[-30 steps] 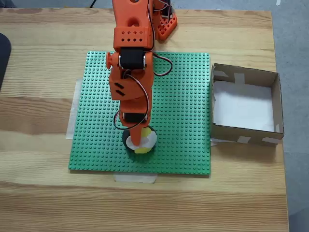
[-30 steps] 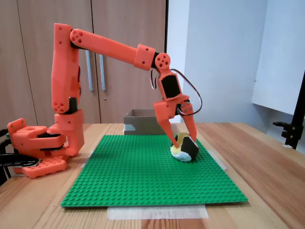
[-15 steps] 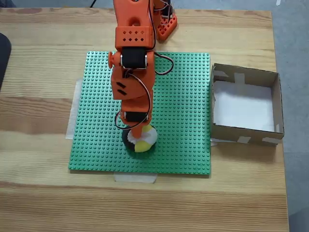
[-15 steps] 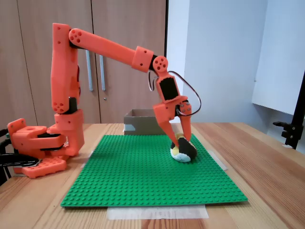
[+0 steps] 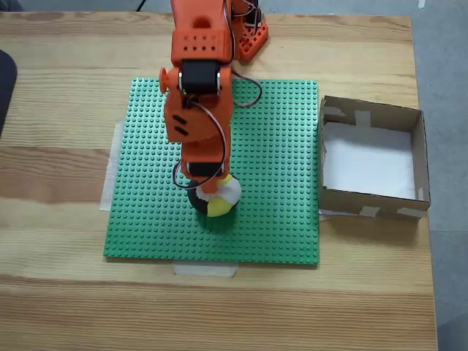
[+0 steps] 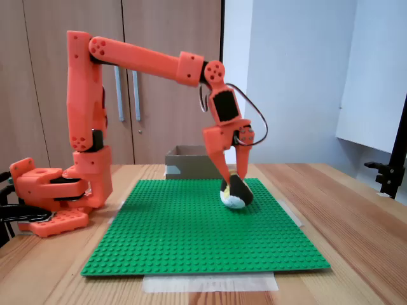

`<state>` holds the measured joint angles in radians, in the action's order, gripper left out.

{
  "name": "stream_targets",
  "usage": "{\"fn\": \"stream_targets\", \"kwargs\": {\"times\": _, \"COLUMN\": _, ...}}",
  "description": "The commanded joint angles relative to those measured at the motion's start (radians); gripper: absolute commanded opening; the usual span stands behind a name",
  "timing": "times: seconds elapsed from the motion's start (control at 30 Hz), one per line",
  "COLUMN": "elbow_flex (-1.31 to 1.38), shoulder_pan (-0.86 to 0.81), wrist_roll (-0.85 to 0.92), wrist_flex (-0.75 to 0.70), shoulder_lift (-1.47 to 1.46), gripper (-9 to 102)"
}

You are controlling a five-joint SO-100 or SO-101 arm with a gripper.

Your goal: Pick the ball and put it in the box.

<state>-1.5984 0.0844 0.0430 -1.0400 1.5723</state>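
Observation:
The small yellow, white and black ball (image 5: 216, 200) (image 6: 234, 192) hangs just above the green studded baseplate (image 5: 270, 183) (image 6: 184, 229), clear of its surface in a fixed view from the side. My orange gripper (image 5: 207, 194) (image 6: 233, 183) is shut on it, one finger on each side. The brown cardboard box (image 5: 371, 156) with a white bottom sits to the right of the baseplate in a fixed view from above. From the side, the box (image 6: 187, 162) shows behind the arm.
The arm's orange base (image 6: 54, 200) stands on the wooden table (image 5: 66, 292) at the far edge of the baseplate. Pale tape (image 5: 205, 269) holds the plate's edges down. A dark object (image 5: 6, 80) pokes in at the left edge.
The gripper closed on the ball and lifted it off the baseplate, drawing slightly back toward the arm's base.

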Motion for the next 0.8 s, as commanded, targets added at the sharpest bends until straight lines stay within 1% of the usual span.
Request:
{"fn": "stream_targets", "kwargs": {"times": 0.0, "elbow_flex": 0.101, "shoulder_pan": 0.032, "wrist_roll": -0.006, "wrist_flex": -0.046, "shoulder_lift": 0.11, "gripper": -1}}
{"fn": "stream_targets", "kwargs": {"times": 0.17, "elbow_flex": 0.158, "shoulder_pan": 0.089, "wrist_roll": -0.015, "wrist_flex": -0.097, "shoulder_lift": 0.189, "gripper": -1}}
{"fn": "stream_targets", "kwargs": {"times": 0.4, "elbow_flex": 0.16, "shoulder_pan": 0.204, "wrist_roll": -0.021, "wrist_flex": -0.109, "shoulder_lift": 0.296, "gripper": -1}}
{"fn": "stream_targets", "kwargs": {"times": 0.77, "elbow_flex": 0.161, "shoulder_pan": 0.451, "wrist_roll": -0.058, "wrist_flex": -0.117, "shoulder_lift": 0.368, "gripper": -1}}
